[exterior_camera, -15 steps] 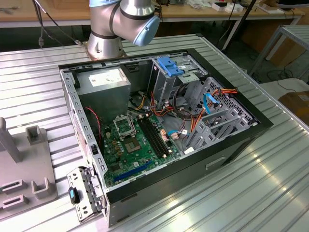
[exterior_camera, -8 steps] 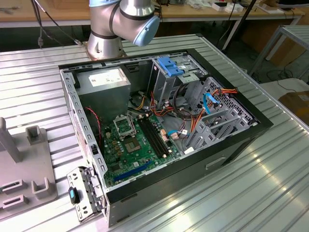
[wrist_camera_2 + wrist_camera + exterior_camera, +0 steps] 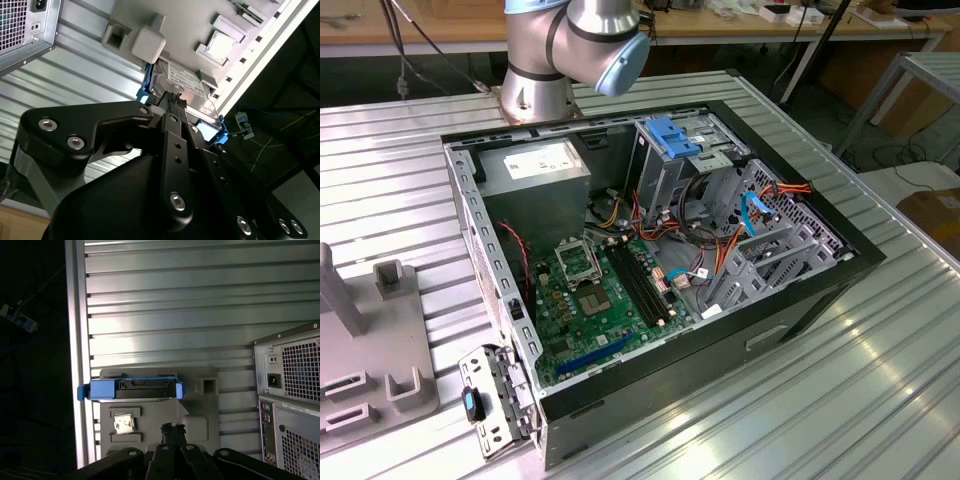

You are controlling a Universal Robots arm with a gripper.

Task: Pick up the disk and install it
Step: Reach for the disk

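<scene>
Blue plastic frames the disk (image 3: 131, 390) where it rests in a grey holder (image 3: 202, 415) at the edge of the ribbed metal bench (image 3: 175, 300). It sits near the rear of the computer case (image 3: 290, 405), as seen in the first wrist view. The arm's hand (image 3: 172, 429) hangs over the holder, its black tips pressed together and pinching nothing. It is apart from the disk, with bare grey holder showing between the two.

The disk's long axis runs parallel to the bench's ribs and crosswise to the way the hand points. The hand is lined up off the disk's middle, toward the end nearer the computer case. In the second wrist view the white label (image 3: 187, 80) on the disk's grey metal face shows just past the fingertips (image 3: 170, 97). The disk stands upright on edge in the holder.

In the exterior view the computer case lies open on the bench, its motherboard (image 3: 600, 300) and blue-topped drive cage (image 3: 672, 138) exposed, with the arm's base (image 3: 565, 50) behind it. By these pictures, the pick-up is not yet made.
</scene>
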